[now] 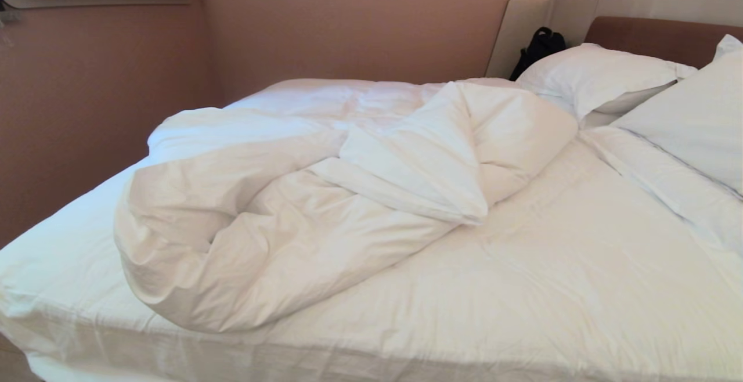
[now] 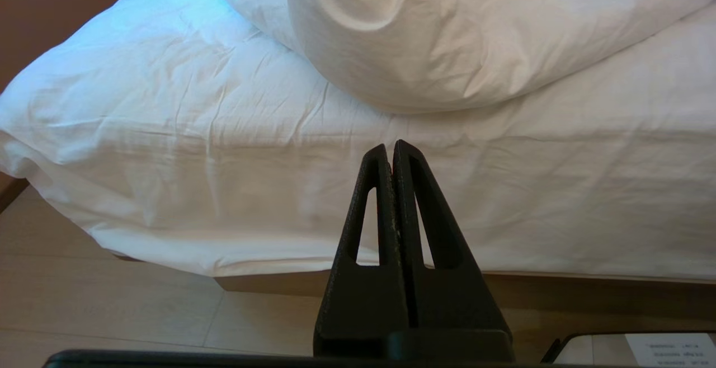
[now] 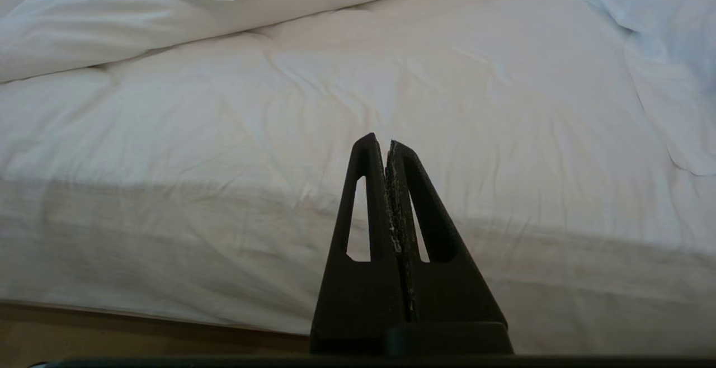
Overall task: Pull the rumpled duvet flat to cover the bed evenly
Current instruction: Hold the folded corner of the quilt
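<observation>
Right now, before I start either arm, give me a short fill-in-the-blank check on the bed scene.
1. The rumpled duvet is heaped toward the ____ side of the bed, by the robot's own sides.
2. The fingers of the left gripper are ____.
3. The right gripper holds ____.
4. The pillows lie at the headboard, on the robot's ____.

Missing words: left; shut; nothing; right

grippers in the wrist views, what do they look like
Both the left gripper and the right gripper are matte black, with two tapering fingers, each pierced by a long triangular slot. The right one's inner pads look scuffed and pale-flecked.
</observation>
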Motion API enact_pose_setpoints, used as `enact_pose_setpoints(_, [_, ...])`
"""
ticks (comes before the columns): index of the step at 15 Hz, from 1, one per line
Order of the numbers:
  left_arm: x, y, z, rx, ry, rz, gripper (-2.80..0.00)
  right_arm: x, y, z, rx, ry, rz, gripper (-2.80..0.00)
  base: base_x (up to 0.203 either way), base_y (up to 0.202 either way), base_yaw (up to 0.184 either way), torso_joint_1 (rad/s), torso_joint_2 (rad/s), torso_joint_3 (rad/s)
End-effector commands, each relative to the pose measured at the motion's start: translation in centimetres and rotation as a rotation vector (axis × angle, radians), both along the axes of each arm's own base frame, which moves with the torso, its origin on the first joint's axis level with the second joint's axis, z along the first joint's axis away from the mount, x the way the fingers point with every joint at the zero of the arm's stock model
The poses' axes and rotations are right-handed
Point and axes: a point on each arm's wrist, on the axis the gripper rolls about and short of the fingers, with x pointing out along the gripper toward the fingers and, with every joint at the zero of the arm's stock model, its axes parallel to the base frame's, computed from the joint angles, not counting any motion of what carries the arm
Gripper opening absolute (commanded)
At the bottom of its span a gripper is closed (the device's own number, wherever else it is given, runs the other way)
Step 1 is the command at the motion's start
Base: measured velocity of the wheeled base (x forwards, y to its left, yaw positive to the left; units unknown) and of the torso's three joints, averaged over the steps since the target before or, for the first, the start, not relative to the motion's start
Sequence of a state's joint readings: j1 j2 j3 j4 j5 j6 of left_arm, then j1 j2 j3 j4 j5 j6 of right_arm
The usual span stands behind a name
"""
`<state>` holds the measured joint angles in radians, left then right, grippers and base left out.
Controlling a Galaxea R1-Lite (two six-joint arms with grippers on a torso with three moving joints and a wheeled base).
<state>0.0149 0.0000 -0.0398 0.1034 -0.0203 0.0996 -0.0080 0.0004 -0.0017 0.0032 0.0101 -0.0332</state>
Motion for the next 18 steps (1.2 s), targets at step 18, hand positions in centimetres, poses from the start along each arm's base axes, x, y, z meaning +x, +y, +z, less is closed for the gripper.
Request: enact_pose_setpoints(18, [0.02,0.00,-0.04,-0.001,0.004,0.002,-2.80,0.01,0.00,0.00,-0.001,0.001,0.001,-2.80,0.000,-0.063,0.000,0.001,0.00,0.001])
